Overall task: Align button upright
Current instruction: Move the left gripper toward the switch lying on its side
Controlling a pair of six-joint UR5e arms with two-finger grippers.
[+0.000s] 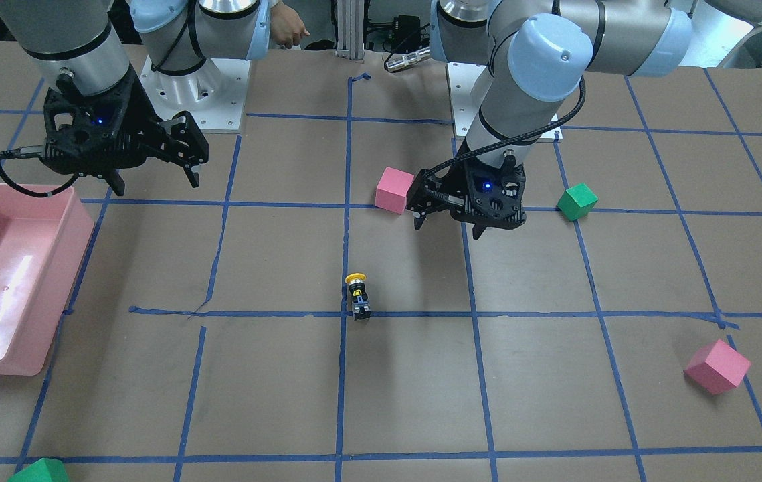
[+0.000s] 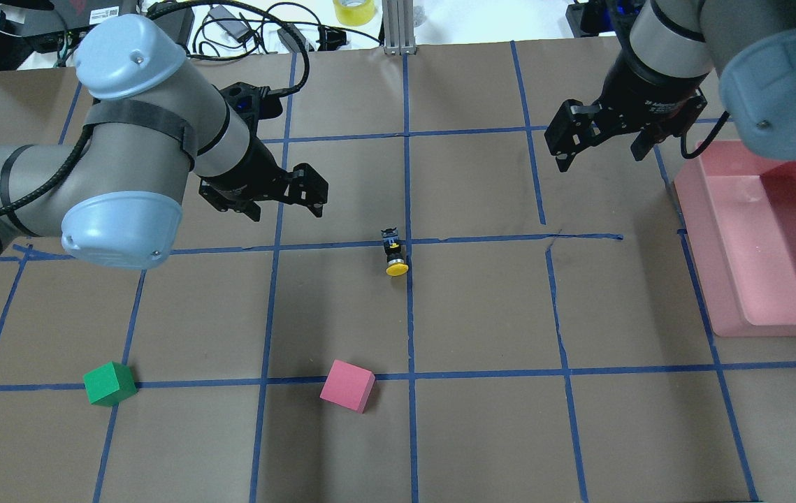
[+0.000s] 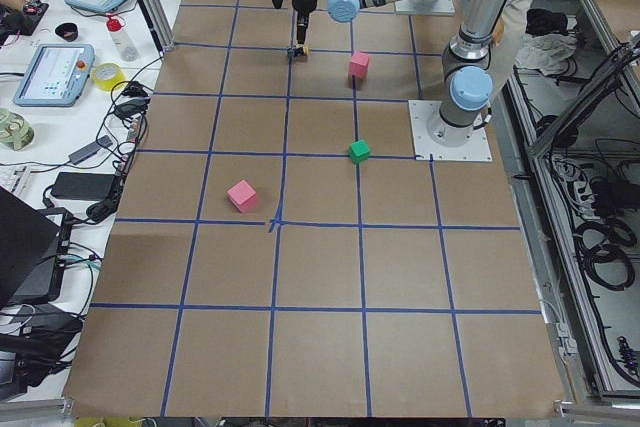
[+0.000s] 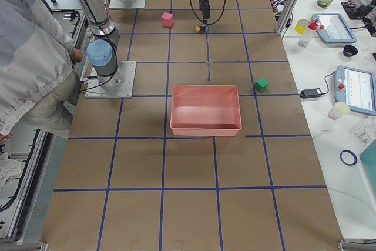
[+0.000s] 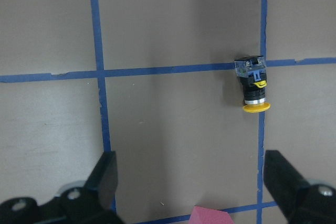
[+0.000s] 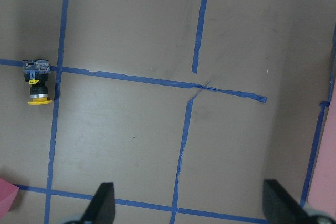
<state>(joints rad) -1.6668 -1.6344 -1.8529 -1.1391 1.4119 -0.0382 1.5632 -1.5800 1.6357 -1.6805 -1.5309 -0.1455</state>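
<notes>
The button lies on its side (yellow cap toward the robot) between the two grippers, nearer the left gripper. That one and the right gripper hang wide open, holding nothing.

My desk is wearing brown paper crossed by blue tape lines. On my right, a pink bin is sitting open side up. Near my base, a pink cube and a green cube are resting well apart. Toward the far side, a second pink cube is lying on my left and a second green cube on my right.
</notes>
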